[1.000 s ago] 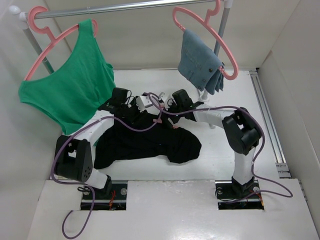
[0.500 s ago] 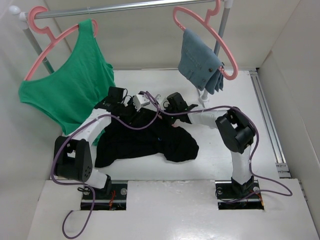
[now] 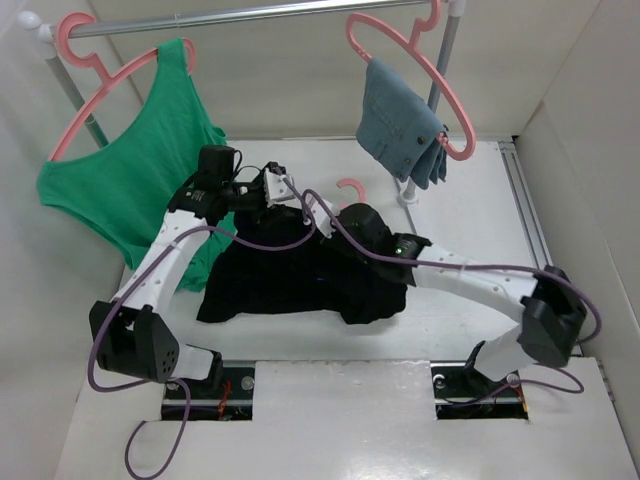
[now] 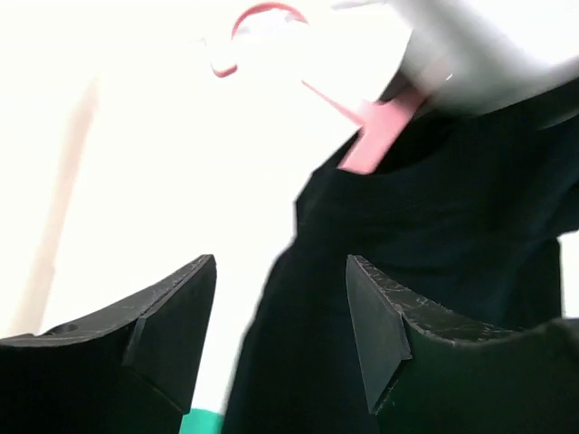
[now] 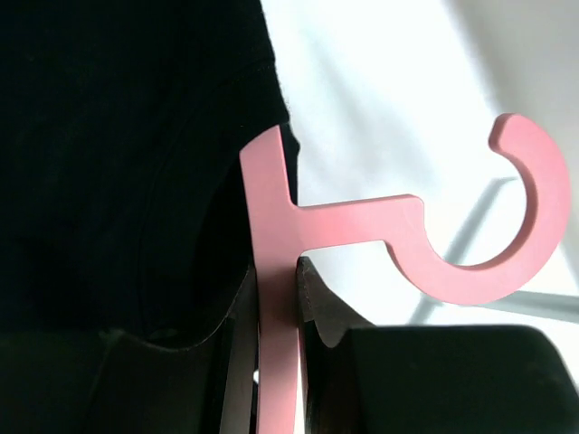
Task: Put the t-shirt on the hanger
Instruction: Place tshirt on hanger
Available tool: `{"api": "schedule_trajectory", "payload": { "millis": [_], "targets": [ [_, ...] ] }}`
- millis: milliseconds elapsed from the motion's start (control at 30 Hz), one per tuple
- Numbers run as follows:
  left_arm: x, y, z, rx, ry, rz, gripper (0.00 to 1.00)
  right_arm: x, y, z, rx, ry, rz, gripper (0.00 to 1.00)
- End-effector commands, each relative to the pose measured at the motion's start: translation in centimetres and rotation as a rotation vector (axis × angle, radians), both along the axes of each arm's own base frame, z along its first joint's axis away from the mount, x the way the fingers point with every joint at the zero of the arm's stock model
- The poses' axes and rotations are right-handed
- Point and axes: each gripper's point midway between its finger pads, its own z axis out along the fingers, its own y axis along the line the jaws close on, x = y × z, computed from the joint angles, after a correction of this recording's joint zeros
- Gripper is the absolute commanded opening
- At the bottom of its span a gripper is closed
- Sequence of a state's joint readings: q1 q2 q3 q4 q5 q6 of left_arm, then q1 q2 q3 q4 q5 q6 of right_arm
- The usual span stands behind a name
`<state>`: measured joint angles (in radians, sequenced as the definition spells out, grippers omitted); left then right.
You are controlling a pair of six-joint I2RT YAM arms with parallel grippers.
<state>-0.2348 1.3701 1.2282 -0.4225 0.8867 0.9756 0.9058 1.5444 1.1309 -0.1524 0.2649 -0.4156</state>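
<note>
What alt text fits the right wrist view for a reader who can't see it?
The right gripper pinches the hanger by its flat pink bar, its hook curling off to the right. The t-shirt, black, fills the left of the view.

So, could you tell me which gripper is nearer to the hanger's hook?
Right. The right gripper clamps the hanger just below its hook; the left gripper hovers open over the t-shirt's edge, well short of the hook.

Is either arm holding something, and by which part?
The right tool grips the hanger by its bar beside the hook; left tool holds nothing.
</note>
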Motion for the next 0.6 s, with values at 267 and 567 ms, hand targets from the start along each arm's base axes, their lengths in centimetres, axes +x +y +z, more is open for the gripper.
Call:
{"api": "schedule_trajectory", "payload": {
  "millis": [267,567],
  "targets": [
    [-3.1,-0.8,1.1,0.082,-0.068,-0.198,0.59,-5.1,-1.2,11.1,0.026,-0.29,0.002,0.0],
    [-6.3,-1.9,1.1,0.103,-0.014,-0.267,0.0,-6.0,-1.3,13.6,0.001,-0.349,0.017,0.0]
  ]
}}
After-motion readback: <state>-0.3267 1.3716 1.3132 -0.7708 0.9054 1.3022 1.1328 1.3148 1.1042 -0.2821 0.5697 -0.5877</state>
